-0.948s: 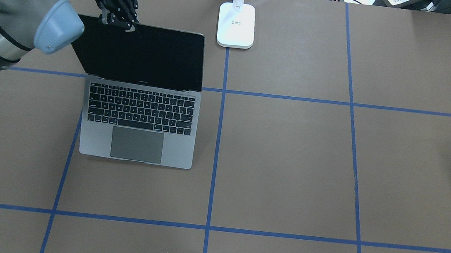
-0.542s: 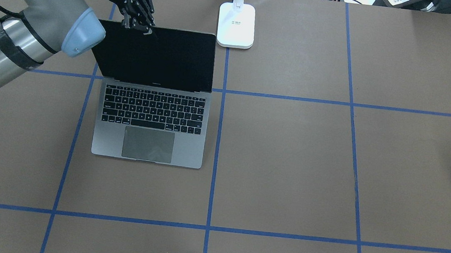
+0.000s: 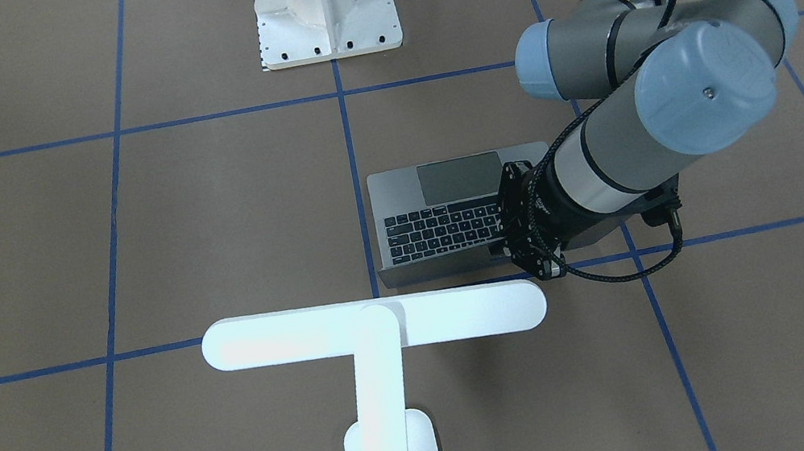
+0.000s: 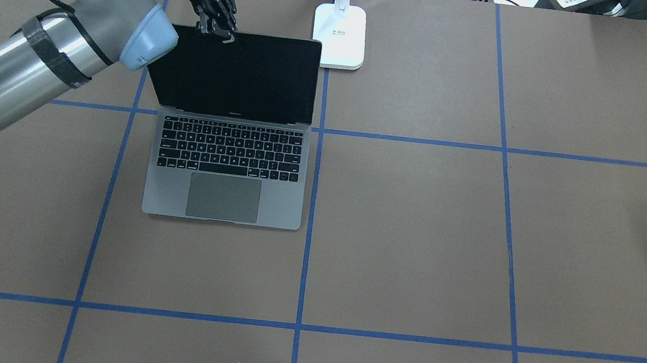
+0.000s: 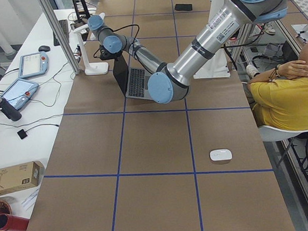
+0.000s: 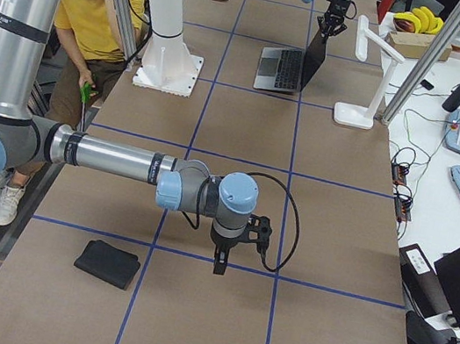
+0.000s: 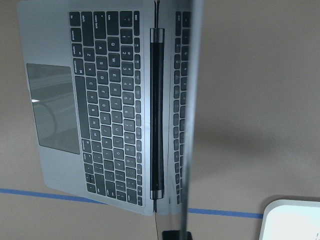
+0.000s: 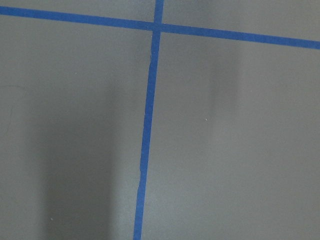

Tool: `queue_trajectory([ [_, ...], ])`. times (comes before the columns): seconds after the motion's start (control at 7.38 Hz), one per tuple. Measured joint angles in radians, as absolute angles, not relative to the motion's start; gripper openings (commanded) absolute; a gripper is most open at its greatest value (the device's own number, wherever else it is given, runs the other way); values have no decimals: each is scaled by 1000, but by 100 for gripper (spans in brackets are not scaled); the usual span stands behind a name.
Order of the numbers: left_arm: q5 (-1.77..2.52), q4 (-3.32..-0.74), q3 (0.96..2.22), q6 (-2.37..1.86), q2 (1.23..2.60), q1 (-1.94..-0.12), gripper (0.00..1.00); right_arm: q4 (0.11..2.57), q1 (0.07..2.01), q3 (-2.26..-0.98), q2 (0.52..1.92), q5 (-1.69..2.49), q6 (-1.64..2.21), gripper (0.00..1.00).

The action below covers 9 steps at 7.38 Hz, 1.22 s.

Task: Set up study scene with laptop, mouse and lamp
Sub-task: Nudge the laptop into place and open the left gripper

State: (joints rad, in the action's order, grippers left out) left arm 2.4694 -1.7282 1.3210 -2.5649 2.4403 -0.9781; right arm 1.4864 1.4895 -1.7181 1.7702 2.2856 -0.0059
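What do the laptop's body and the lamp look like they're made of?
The laptop body looks like matte grey metal, with an even, dull sheen; its black keys are probably plastic. The lamp is glossy white with smooth rounded edges and bright glare, so likely plastic.

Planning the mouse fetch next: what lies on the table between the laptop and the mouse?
Nothing but brown paper and blue tape lines between the laptop and the mouse, as the exterior left view shows.

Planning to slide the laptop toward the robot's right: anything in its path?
Nothing visible lies right of the laptop. The lamp stands close behind the screen's right corner; a straight slide by the left gripper should probably clear it.
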Motion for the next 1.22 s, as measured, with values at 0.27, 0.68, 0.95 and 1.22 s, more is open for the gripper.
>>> queue_trajectory([
  [0.27, 2462, -1791, 1277, -2597, 2446, -973, 15, 1486, 1490, -1717, 1770, 2286, -6, 100],
  [0.68, 2460, -1835, 1271, -2599, 2438, -970, 100, 1486, 1490, -1716, 1770, 2286, -5, 100],
  [0.95, 2461, -1849, 1273, -2594, 2436, -970, 100, 1486, 1490, -1714, 1770, 2286, -5, 100],
  [1.22, 2464, -1851, 1286, -2592, 2436, -981, 100, 1486, 1490, -1712, 1770, 2286, -6, 100],
])
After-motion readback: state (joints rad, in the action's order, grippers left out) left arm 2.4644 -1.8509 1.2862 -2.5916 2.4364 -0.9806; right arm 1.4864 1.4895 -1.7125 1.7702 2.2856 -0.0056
